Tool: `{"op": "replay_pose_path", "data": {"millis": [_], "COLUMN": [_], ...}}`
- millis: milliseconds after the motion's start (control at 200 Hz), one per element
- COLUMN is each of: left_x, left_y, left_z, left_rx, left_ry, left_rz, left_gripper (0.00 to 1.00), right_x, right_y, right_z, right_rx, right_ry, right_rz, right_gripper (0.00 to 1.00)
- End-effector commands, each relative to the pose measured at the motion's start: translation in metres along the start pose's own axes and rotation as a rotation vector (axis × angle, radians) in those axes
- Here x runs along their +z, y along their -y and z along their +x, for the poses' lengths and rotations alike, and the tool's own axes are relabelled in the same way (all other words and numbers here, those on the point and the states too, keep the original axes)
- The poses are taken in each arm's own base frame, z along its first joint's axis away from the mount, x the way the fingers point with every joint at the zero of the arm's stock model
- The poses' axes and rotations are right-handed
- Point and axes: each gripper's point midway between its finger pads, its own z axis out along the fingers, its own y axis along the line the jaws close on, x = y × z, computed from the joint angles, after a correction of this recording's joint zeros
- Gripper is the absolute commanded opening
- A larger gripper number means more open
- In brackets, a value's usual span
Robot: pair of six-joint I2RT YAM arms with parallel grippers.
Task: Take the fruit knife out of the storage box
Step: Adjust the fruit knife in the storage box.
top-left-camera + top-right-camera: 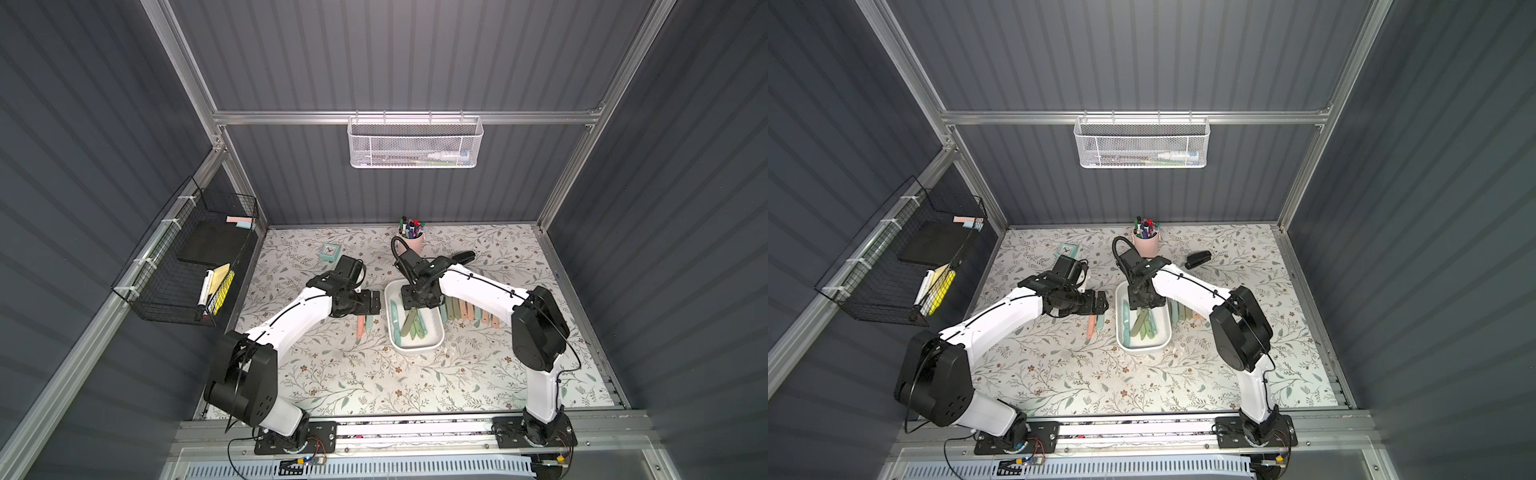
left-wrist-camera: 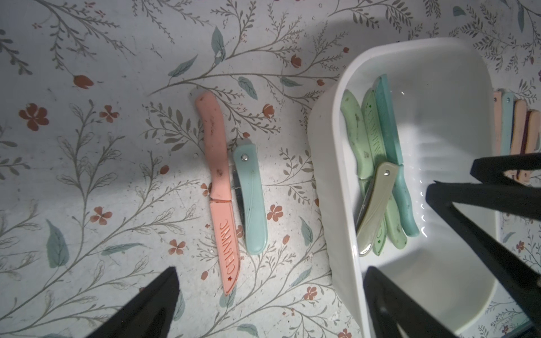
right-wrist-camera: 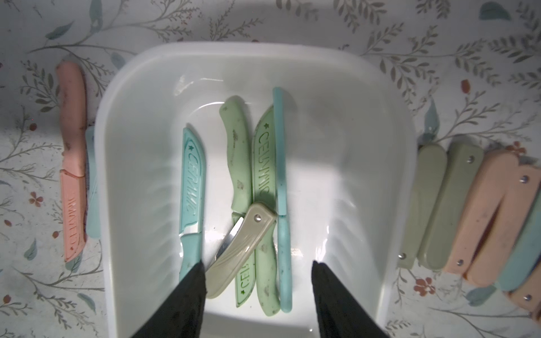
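Low in the frame, the right gripper (image 3: 257, 264) stands half-spread and empty above the storage box (image 3: 380, 140) of fruit knives (image 3: 265, 164) (left gripper (image 2: 270, 270) gapes wide beside it).

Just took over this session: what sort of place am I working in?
Probably a staged desk booth for robot work: grey corrugated walls in an aluminium frame, a floral-patterned tabletop, a pink cup of pens.

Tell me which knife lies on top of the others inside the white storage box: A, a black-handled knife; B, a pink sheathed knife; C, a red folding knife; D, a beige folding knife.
D: in the right wrist view the beige folding knife lies across two green knives inside the storage box, while the pink knife lies outside on the table.
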Motion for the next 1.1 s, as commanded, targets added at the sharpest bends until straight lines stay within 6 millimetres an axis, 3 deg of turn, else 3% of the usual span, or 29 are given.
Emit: {"op": "replay_pose_path", "data": {"millis": [0, 225, 385, 916, 1096], "left_x": [0.001, 0.003, 0.004, 0.005, 0.005], "left_y": [0.005, 0.001, 0.0, -0.002, -0.002], "left_z": [-0.001, 0.001, 0.003, 0.003, 0.003], "left_rx": [0.026, 0.024, 0.02, 0.019, 0.018], "left_ry": [-0.014, -0.02, -0.024, -0.027, -0.028], "left_rz": [0.016, -0.006, -0.012, -0.019, -0.02], "left_gripper": [0.99, 0.99, 0.99, 0.99, 0.99], "right_x": [0.008, 0.026, 0.041, 0.058, 0.057], "right_y": [-0.006, -0.016, -0.017, -0.022, -0.02], "right_z": [0.02, 0.044, 0.051, 0.02, 0.014], "right_rx": [0.019, 0.046, 0.045, -0.005, -0.018], "right_ry": [-0.106, -0.234, -0.274, -0.191, -0.175], "right_rz": [-0.018, -0.047, -0.029, 0.006, 0.019], "right_gripper": [0.59, 0.54, 0.52, 0.3, 0.3]}}
